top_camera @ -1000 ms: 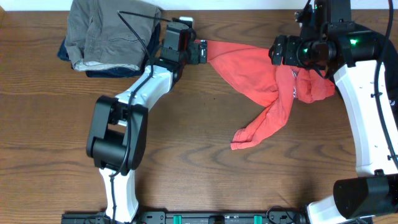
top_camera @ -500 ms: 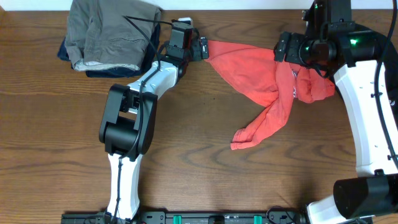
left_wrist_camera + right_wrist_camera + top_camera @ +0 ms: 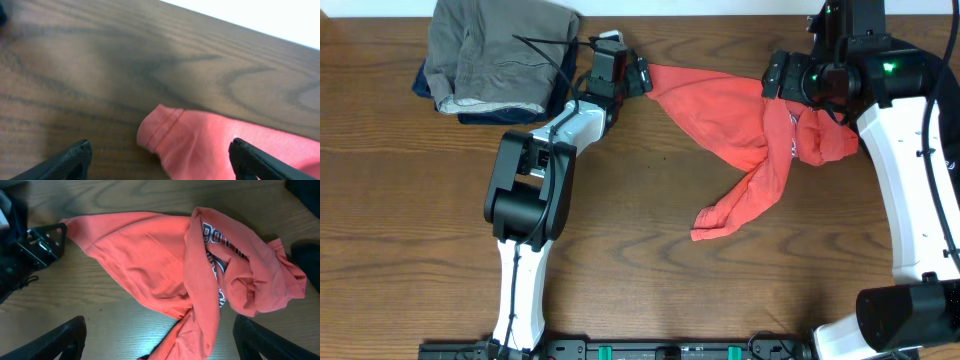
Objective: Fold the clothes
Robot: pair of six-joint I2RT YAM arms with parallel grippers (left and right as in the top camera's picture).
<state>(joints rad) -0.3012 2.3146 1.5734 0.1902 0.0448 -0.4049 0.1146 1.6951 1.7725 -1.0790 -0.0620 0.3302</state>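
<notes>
Nearest, along the front edge of the tabletop (image 3: pixel 650 290): a black rail (image 3: pixel 650 350) with green marks, plus the bases of both arms; left arm (image 3: pixel 525 200) black and white, bent up toward the far side; right arm (image 3: pixel 905 190) white, running up the right margin; dark brown wood everywhere, matte, with bold wavy grain and long dark streaks; a pale sheen on the boards in the right wrist view; past the middle and right of centre, the coral-red T-shirt (image 3: pixel 725 115), crumpled, unfolded, lying on the wood; one twisted end trailing toward the front and finishing in a bunched clump; main body stretched sideways nearer the far edge, tapering leftward to a hemmed sleeve tip; white-and-navy lettering half hidden in a fold on its right part; left jaws spread wide at that sleeve tip, hem between the two fingers, clamped on nothing; right jaws likewise wide apart, hanging above the shirt's right part, gripping nothing; contact with the cloth there impossible to judge; farther back, in the far-left corner, a pile of folded clothes: grey-khaki garment (image 3: pixel 495 50) on top, navy garment (image 3: pixel 485 115) underneath, black cable (image 3: pixel 545 45) from the left arm draped across; well apart from the shirt, with the left arm's wrist between; last, beyond the far edge, a plain white strip (image 3: pixel 270 20), wall or floor, cannot tell which; rest of the room out of frame.
</notes>
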